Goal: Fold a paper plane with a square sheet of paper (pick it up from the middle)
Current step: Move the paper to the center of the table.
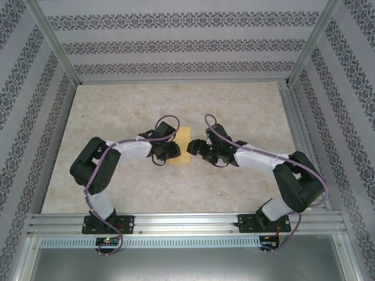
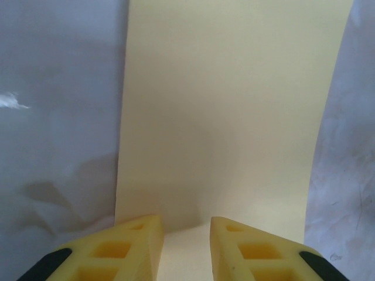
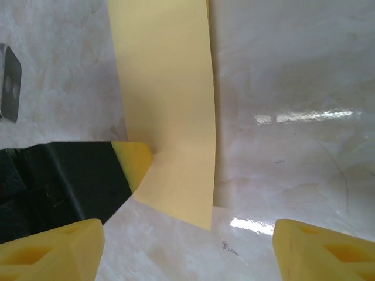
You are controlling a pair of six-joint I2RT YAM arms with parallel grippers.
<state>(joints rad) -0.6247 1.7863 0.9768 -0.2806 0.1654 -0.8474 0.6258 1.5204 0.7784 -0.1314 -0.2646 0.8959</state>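
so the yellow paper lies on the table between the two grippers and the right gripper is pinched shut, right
No: the right gripper is open, its fingers spread wide apart, as the right wrist view shows. The yellow paper does lie on the table between it and the left gripper.

Top view: sheet of paper reads small, its 9 and 3 o'clock edges under left gripper and right gripper. Fold lines too small to tell.
Left wrist: sheet runs off at 12 o'clock, near edge behind fingers.
Right wrist: grey object cut off at 9 o'clock, unidentifiable.
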